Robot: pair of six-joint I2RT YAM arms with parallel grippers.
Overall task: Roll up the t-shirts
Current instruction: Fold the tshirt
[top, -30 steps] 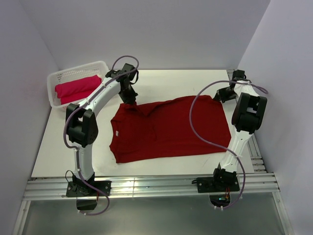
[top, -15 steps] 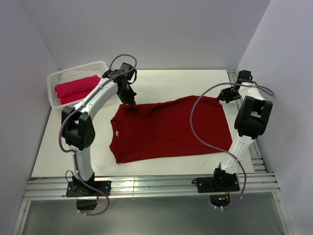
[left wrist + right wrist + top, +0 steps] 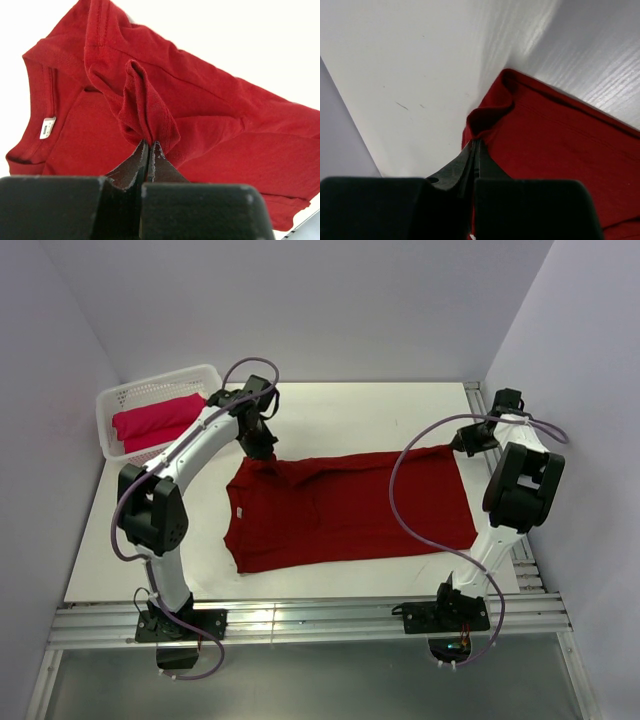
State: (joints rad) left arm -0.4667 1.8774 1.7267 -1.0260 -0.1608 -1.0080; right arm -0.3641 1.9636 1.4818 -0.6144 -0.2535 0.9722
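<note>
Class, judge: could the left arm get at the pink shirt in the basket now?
Probably not yet: the left gripper is shut on the crimson shirt, though the open basket lies close by.

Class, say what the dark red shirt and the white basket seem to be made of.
The dark red shirt: soft matte knit cloth, perhaps cotton; it bunches into folds and shows stitched seams. The white basket: seemingly rigid moulded plastic; rows of small holes pierce its wall.
</note>
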